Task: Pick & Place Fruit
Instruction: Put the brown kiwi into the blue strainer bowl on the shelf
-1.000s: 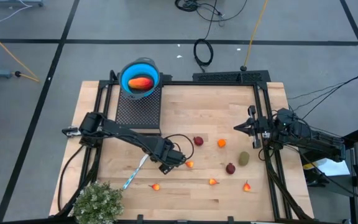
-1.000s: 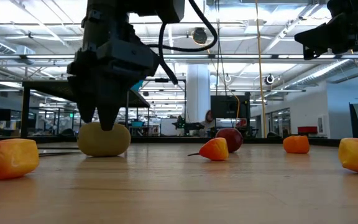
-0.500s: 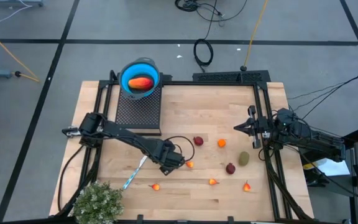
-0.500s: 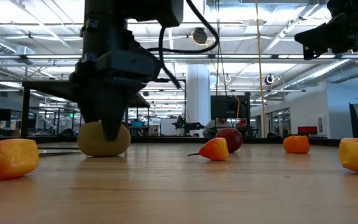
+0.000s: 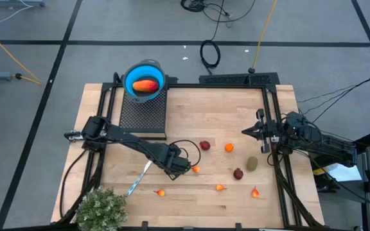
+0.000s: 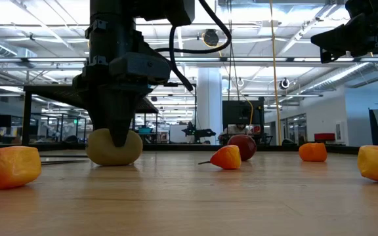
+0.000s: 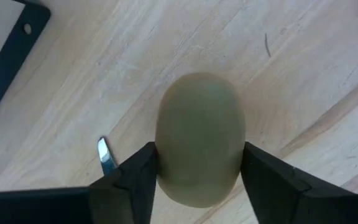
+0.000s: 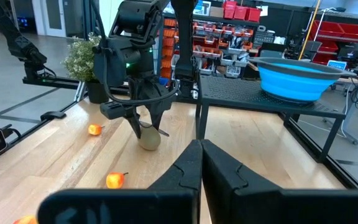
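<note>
Progress check: we count one piece done — a red-orange fruit lies inside the blue bowl at the far left edge of the tabletop. Everything else is on the wood.

The left claw is down at the tabletop, just right of the blue-handled knife. Its two fingers straddle an olive-brown oval fruit, one on each flank. In the left wrist view they look to be at or nearly at its sides; we cannot tell whether they are pressing it. The low view shows the oval sitting on the wood, not lifted.

The right claw waits above the right edge of the tabletop, fingers pressed together, holding nothing.

Left to move, as far as we see in the high view:
- a second olive oval and a dark red ball near the right side
- another dark red ball and an orange piece mid-table
- four small orange-red bits along the near side

Our judgement — early in the task: one fruit placed, one under grasp, about eight waiting.
</note>
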